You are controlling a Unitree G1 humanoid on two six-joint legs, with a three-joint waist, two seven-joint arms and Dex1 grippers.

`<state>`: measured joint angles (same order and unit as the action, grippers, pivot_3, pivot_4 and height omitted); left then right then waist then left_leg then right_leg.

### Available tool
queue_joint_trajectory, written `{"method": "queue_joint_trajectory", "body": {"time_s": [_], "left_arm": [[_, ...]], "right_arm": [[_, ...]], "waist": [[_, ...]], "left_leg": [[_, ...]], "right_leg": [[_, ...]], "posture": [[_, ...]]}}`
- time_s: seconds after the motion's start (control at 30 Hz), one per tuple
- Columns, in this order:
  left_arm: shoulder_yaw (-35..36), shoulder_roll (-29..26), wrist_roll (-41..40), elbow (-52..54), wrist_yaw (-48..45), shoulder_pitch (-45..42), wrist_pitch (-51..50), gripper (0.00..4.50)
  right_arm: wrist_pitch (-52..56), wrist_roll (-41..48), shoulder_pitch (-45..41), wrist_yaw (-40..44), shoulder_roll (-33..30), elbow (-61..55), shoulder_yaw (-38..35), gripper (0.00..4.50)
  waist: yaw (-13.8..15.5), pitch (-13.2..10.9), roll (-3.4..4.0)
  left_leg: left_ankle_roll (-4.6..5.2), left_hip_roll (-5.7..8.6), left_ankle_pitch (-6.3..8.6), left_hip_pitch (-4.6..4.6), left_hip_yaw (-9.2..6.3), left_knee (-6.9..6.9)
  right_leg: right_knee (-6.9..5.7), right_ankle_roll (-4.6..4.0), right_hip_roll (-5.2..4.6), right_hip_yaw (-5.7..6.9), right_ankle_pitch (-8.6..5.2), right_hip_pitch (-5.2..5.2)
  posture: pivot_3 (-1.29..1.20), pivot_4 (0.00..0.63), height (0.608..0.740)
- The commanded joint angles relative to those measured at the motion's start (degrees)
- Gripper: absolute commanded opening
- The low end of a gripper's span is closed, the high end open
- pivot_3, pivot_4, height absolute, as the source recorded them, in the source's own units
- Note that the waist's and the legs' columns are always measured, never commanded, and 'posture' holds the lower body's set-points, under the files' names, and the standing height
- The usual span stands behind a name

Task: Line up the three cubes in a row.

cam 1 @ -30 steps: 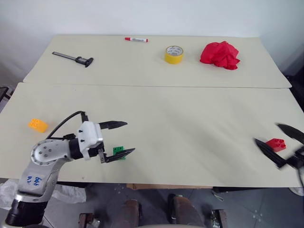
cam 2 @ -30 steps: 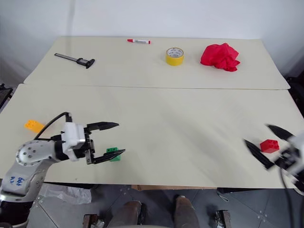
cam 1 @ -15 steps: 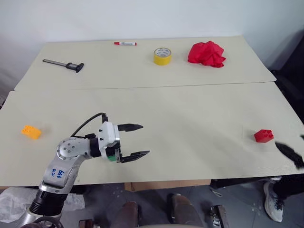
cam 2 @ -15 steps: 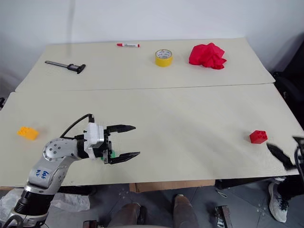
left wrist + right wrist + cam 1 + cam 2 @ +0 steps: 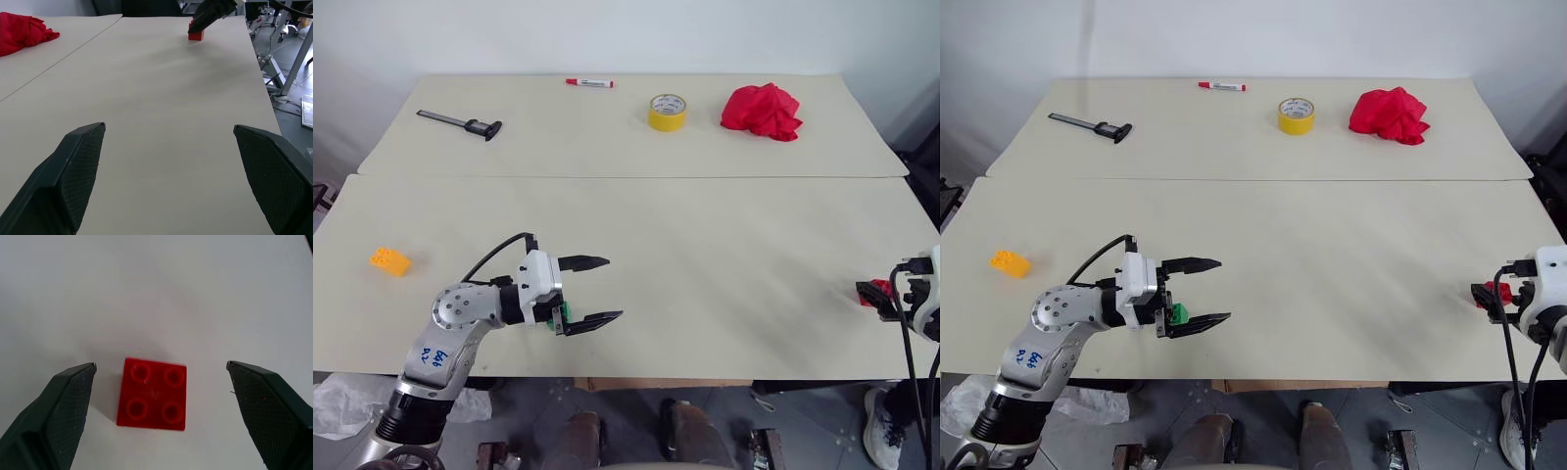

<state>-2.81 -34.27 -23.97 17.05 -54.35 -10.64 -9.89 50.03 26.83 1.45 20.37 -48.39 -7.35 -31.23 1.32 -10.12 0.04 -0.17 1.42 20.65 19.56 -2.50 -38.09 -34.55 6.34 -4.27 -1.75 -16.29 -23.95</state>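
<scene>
R gripper (image 5: 159, 382) has come down over the red cube (image 5: 153, 393), jaws wide, nothing held yet. Cube sits btwn its two fingers, not touching either. So the grab looks close; a squeeze should be next. L gripper (image 5: 1197, 293) is wide too, holding nothing. Green cube (image 5: 1177, 313) sits back near its palm. Orange-yellow cube (image 5: 1011, 262) is far off to L gripper's outer side. Cubes not in a row yet.
</scene>
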Motion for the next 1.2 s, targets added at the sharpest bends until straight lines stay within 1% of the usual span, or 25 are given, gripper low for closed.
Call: {"method": "queue_joint_trajectory", "body": {"time_s": [0.03, 0.07, 0.1, 0.2, 0.23, 0.3, 0.43, 0.5, 0.6, 0.67, 0.8, 0.9, 0.93, 0.97, 1.07, 1.2], "left_arm": [[1.6, -0.8, 0.3, 2.0, 0.4, 1.0, 0.6, 4.50], [1.7, -0.9, 0.3, 2.0, 0.4, 1.1, 0.8, 4.50], [1.8, -0.9, 0.4, 1.8, 0.5, 1.2, 0.9, 4.50], [2.4, -1.2, 0.8, 0.9, 0.4, 1.4, 1.7, 4.50], [2.7, -1.3, 0.9, 0.6, 0.5, 1.5, 2.0, 4.50], [3.7, -1.4, 0.9, 0.4, 0.8, 2.4, 2.3, 4.50], [5.9, -1.2, 0.8, -0.2, 1.8, 4.4, 2.6, 4.50], [7.4, -1.2, 0.8, -0.6, 2.5, 5.9, 2.6, 4.50], [8.6, -1.4, 1.2, -1.5, 2.9, 7.6, 3.2, 4.50], [9.7, -1.7, 1.4, -1.5, 3.2, 9.1, 3.6, 4.50], [12.5, -2.2, 1.5, -0.2, 4.2, 12.5, 3.9, 4.50], [13.8, -2.0, 1.7, 1.2, 5.5, 14.6, 3.9, 4.50], [14.1, -1.9, 1.6, 1.8, 6.0, 15.2, 3.9, 4.50], [14.2, -1.8, 1.6, 2.1, 6.4, 15.5, 3.9, 4.50], [15.0, -1.6, 1.4, 4.2, 7.5, 17.7, 3.7, 4.50], [15.9, -1.8, 1.3, 5.2, 8.3, 19.3, 3.7, 4.50]], "right_arm": [[-3.1, -1.6, -0.5, 1.1, 1.2, 2.6, 0.3, 4.10], [-4.0, -2.1, -0.7, 1.2, 1.4, 3.2, 0.4, 3.90], [-4.3, -2.3, -1.0, 1.5, 1.5, 3.6, 0.5, 3.60], [-5.5, -2.2, -2.1, 3.6, 1.4, 5.2, 1.4, 2.53], [-6.5, -2.5, -2.5, 4.3, 1.2, 5.8, 1.7, 2.25], [-11.2, -2.2, -3.4, 10.3, -0.1, 5.9, 3.3, 1.54], [-20.8, -0.6, -7.1, 25.2, -2.9, 2.4, 8.8, 1.51], [-25.4, 0.3, -11.5, 35.2, -3.5, 0.4, 15.3, 1.51], [-30.7, -5.2, -19.3, 45.9, -4.7, 2.7, 27.7, 1.51], [-32.7, -9.1, -26.8, 51.1, -2.6, 6.4, 36.0, 1.51], [-36.7, -15.9, -39.2, 54.3, 4.7, 16.6, 46.2, 1.51], [-41.5, -20.2, -44.1, 55.9, 9.0, 23.5, 50.6, 1.51], [-42.8, -21.0, -44.8, 56.2, 9.9, 25.2, 51.2, 1.51], [-44.5, -21.9, -45.7, 56.1, 10.9, 27.3, 51.7, 1.51], [-45.0, -21.9, -46.6, 57.4, 13.0, 30.3, 51.7, 1.51], [-46.9, -22.9, -47.2, 58.5, 13.7, 33.5, 51.4, 1.51]], "waist": [[0.0, 0.0, 0.00], [-0.1, 0.0, 0.00], [-0.1, 0.0, 0.00], [-0.3, 0.0, 0.00], [-0.3, 0.0, 0.01], [-0.5, 0.0, 0.01], [-1.4, 0.0, 0.01], [-1.8, 0.0, -0.02], [-2.4, -0.1, -0.09], [-2.5, -0.1, -0.13], [-2.7, -0.1, -0.16], [-2.6, -0.1, -0.17], [-2.4, -0.1, -0.19], [-2.3, -0.1, -0.21], [-2.4, 0.0, -0.23], [-2.7, 0.0, -0.24]], "left_leg": [[0.00, 0.00, 0.00, -0.01, 0.01, 0.00], [0.00, -0.01, 0.00, -0.02, 0.02, 0.00], [0.00, -0.02, 0.00, -0.03, 0.04, 0.00], [0.00, -0.02, 0.00, -0.08, 0.12, -0.01], [0.01, -0.02, 0.00, -0.08, 0.12, -0.01], [0.00, -0.03, 0.00, -0.09, 0.13, -0.01], [0.01, -0.08, 0.00, -0.11, 0.18, 0.00], [0.01, -0.13, 0.01, -0.15, 0.20, 0.01], [-0.03, -0.27, 0.04, -0.26, 0.28, 0.02], [-0.05, -0.27, 0.03, -0.25, 0.20, 0.01], [-0.09, -0.19, 0.01, -0.11, 0.19, -0.01], [-0.15, -0.12, -0.03, 0.50, 0.14, -0.16], [-0.19, -0.09, -0.06, 0.80, 0.03, -0.25], [-0.19, -0.09, -0.06, 0.92, 0.03, -0.29], [-0.17, -0.03, -0.02, 1.57, -0.02, -0.73], [-0.14, 0.00, 0.04, 1.57, -0.02, -0.98]], "right_leg": [[-0.01, 0.00, 0.00, -0.01, 0.00, 0.00], [-0.01, 0.00, 0.02, -0.02, 0.00, 0.00], [-0.02, 0.00, 0.04, -0.03, 0.00, 0.00], [-0.08, 0.00, 0.06, -0.07, 0.00, 0.00], [-0.09, 0.01, 0.06, -0.07, 0.00, 0.00], [-0.10, 0.01, 0.08, -0.09, 0.00, 0.00], [-0.10, 0.01, 0.15, -0.05, 0.01, 0.00], [-0.12, 0.02, 0.17, -0.04, 0.01, 0.00], [-0.17, 0.01, 0.30, -0.03, 0.01, 0.01], [-0.16, 0.00, 0.27, -0.02, 0.00, 0.01], [-0.16, -0.01, 0.10, -0.08, 0.00, -0.13], [-0.39, -0.01, 0.00, -0.06, 0.00, -0.73], [-0.57, -0.01, -0.03, 0.02, 0.00, -1.07], [-0.59, -0.01, -0.03, 0.04, 0.00, -1.17], [-0.80, -0.02, -0.08, 0.11, 0.00, -1.71], [-0.89, -0.01, -0.11, 0.22, 0.00, -1.61]], "posture": [[0.00, 0.150, 0.740], [0.00, 0.150, 0.740], [0.00, 0.150, 0.740], [0.00, 0.150, 0.740], [0.00, 0.150, 0.740], [0.00, 0.150, 0.740], [0.00, 0.150, 0.740], [0.00, 0.150, 0.740], [0.00, 0.150, 0.740], [0.00, 0.150, 0.740], [0.00, 0.150, 0.740], [0.00, 0.150, 0.740], [0.00, 0.150, 0.740], [0.00, 0.150, 0.740], [0.00, 0.150, 0.740], [0.00, 0.150, 0.740]]}}
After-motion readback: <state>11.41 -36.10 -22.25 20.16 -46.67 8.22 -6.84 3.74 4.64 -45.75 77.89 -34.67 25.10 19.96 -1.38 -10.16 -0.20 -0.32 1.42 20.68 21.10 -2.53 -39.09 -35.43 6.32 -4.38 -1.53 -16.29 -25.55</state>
